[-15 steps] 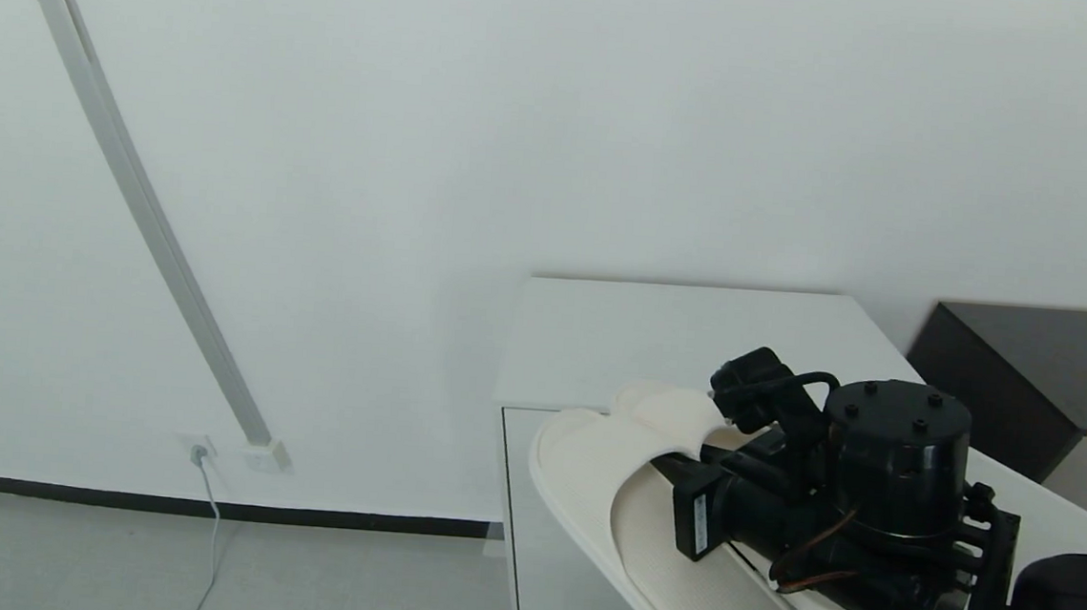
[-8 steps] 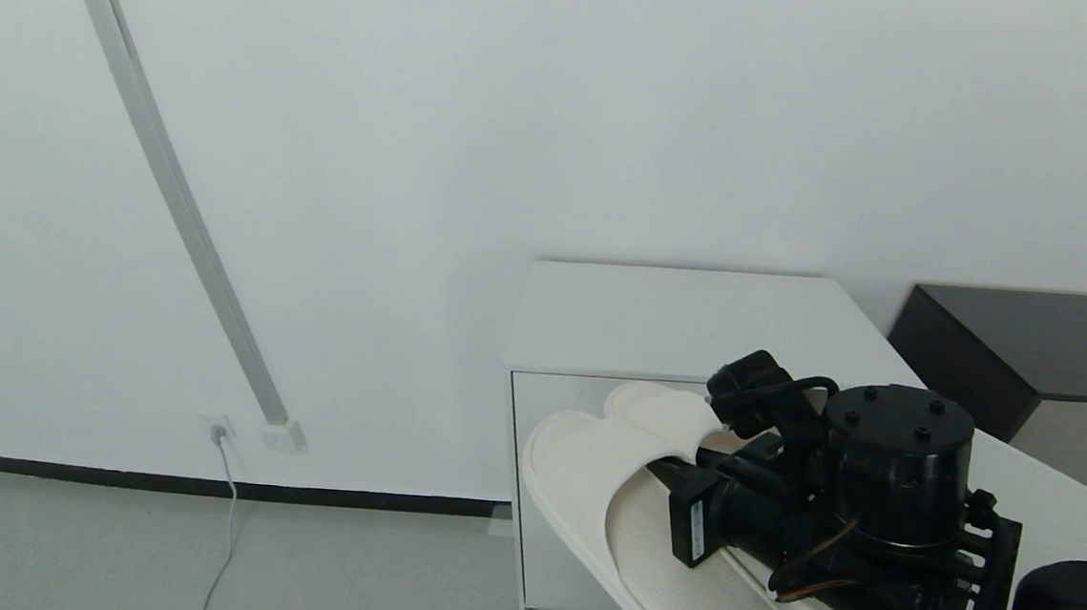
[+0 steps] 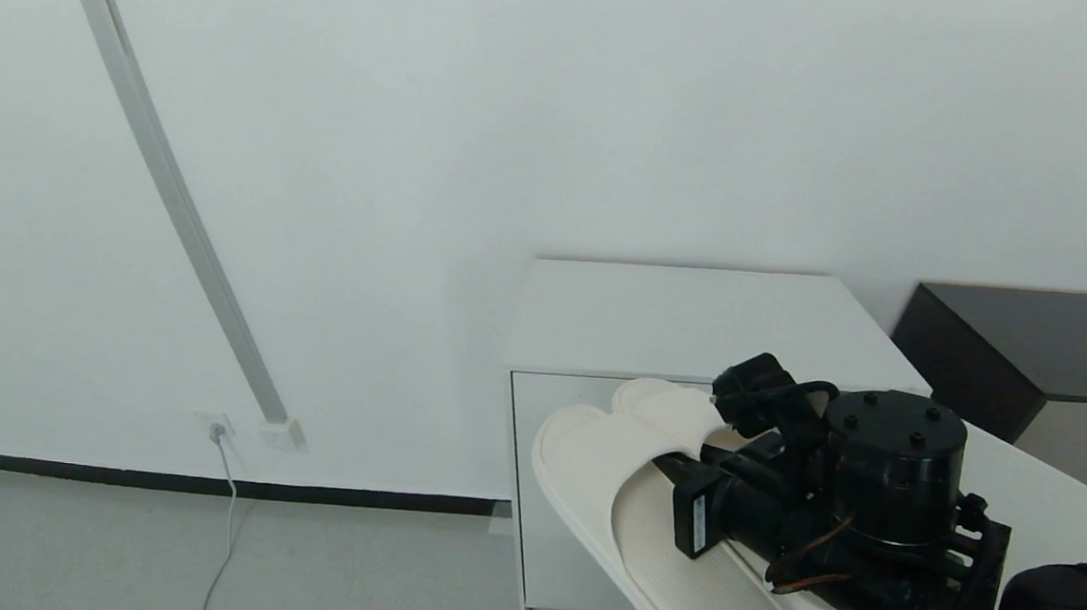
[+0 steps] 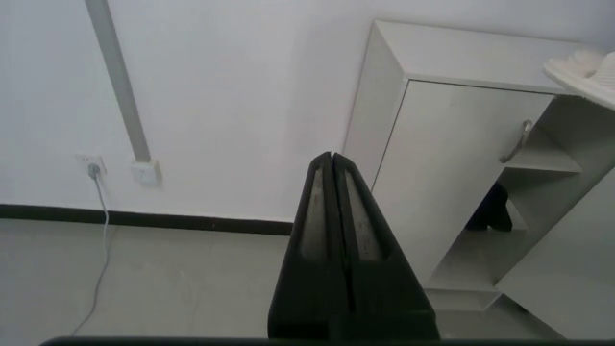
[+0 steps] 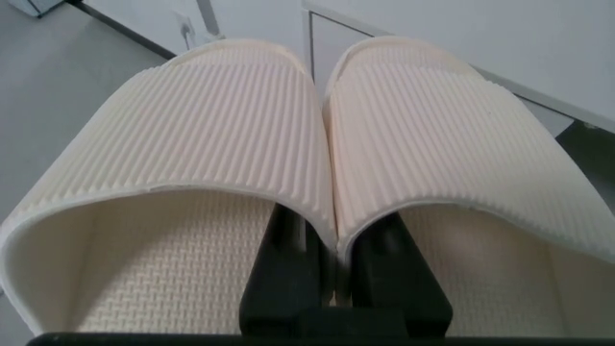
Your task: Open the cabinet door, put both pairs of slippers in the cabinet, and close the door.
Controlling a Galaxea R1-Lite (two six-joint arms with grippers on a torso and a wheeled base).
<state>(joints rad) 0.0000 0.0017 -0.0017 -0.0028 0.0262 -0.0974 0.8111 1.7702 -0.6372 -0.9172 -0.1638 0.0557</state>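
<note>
Over the last second the wall conduit [image 3: 169,183], the socket [image 3: 219,431] and the white cabinet [image 3: 676,319] slide together across the head view. That is the camera shifting, not the things. More of the cabinet's front face is now in sight below its top front edge. In the last half second that drift almost stops.

The pair of cream slippers [image 3: 589,471] keeps its place against the arm throughout. It hangs in the air before the cabinet's front, toes toward the cabinet's left front corner, touching nothing but the right gripper [image 5: 330,274]. That gripper's jaws are clenched on the two inner strap edges, pinching both slippers side by side as one bundle.

The left gripper [image 4: 332,168] is pressed closed on nothing and hangs well away from the cabinet, on its left side.

From the left wrist view the cabinet's door [image 4: 567,279] already stands swung out, baring the shelves [image 4: 538,159]. Something dark [image 4: 495,207] sits inside lower down; I cannot tell what it is.

So opening looks done, and this pair is in transit, not yet stowed. With the view settling, the next step is likely carrying the bundle round to the open side and onto a shelf. The risks are the long soles catching the door edge and the thin pinch slipping.
</note>
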